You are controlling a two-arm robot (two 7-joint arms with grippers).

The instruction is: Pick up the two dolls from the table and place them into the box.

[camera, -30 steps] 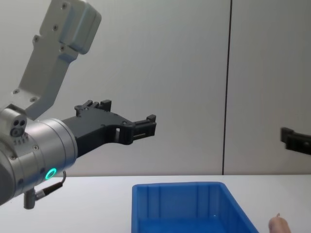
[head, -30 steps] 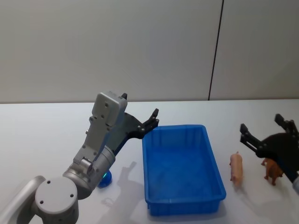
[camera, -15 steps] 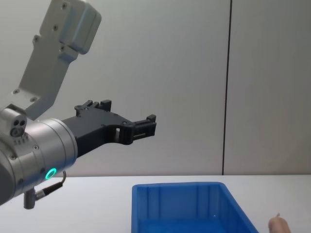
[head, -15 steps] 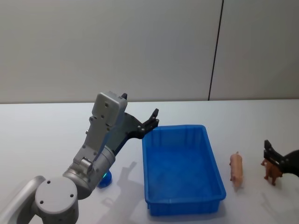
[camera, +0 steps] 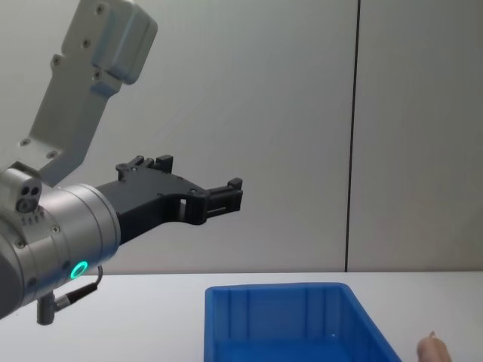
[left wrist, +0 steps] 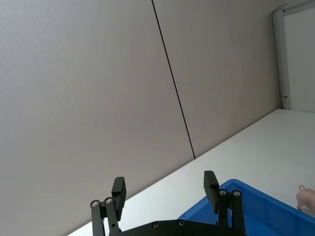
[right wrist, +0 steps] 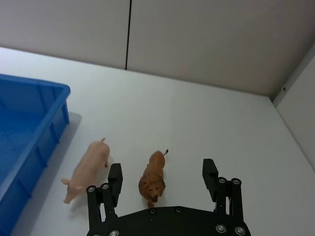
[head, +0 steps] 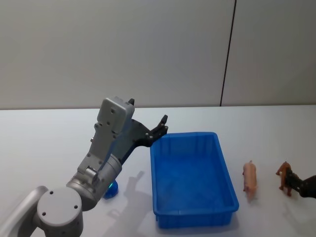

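— Right gripper (right wrist: 163, 169) low over the table (right wrist: 206, 113), jaws apart, brown doll (right wrist: 152, 179) lined up between them, nothing clamped. You are at the approach to the first pick, I judge
— And the pink doll (right wrist: 86, 169)?
— Sits just beside the brown one, on the side toward the blue box (right wrist: 29, 91), apart from both
— Anything in the box?
— Bare blue floor in head view. Count nothing done: you have two picks and two drops left
— Left arm?
— Left gripper (left wrist: 165, 183) held up in the air by the box's far left corner, jaws apart, empty. Idle by the look of it
— What next?
— My guess: you close on the brown doll, lift, carry it across to the box, then go back for the pink one. Mind the finger (right wrist: 114, 173) on the pink doll's side; it sits close and could nudge the doll as you shut
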